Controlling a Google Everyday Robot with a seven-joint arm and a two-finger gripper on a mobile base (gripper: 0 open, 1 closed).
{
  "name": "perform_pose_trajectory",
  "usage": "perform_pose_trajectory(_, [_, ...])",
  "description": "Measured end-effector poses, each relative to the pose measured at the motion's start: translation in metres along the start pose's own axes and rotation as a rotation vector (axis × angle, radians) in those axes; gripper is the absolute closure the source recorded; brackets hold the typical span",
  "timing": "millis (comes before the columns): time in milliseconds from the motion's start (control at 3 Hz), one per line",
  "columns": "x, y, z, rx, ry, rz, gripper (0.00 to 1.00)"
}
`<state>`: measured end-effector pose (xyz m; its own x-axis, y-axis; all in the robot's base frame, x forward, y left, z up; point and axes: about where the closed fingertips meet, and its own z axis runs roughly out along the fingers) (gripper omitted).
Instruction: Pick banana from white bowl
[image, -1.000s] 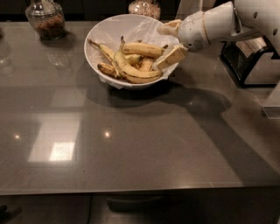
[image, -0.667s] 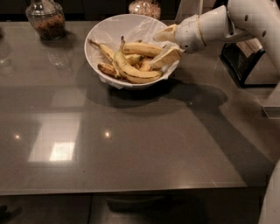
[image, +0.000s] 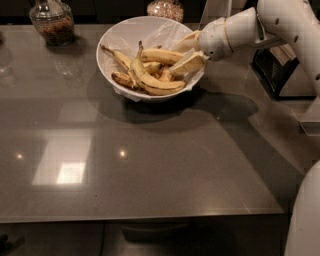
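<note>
The jaws stand spread apart on my gripper (image: 181, 56), which reaches in over the right rim of the white bowl (image: 120, 37). From the left on the bench (image: 150, 165): a glass jar (image: 51, 22) of brown bits, then the bowl, where the banana (image: 161, 55) lies across the other bananas (image: 150, 85), its right end at the fingertips.
</note>
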<state>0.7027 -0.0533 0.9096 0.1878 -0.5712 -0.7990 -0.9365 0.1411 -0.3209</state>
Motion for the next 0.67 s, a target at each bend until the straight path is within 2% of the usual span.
perform_pose_trajectory(667, [0.0001, 0.0007, -0.0076, -0.004, 0.014, 0.015, 0.99])
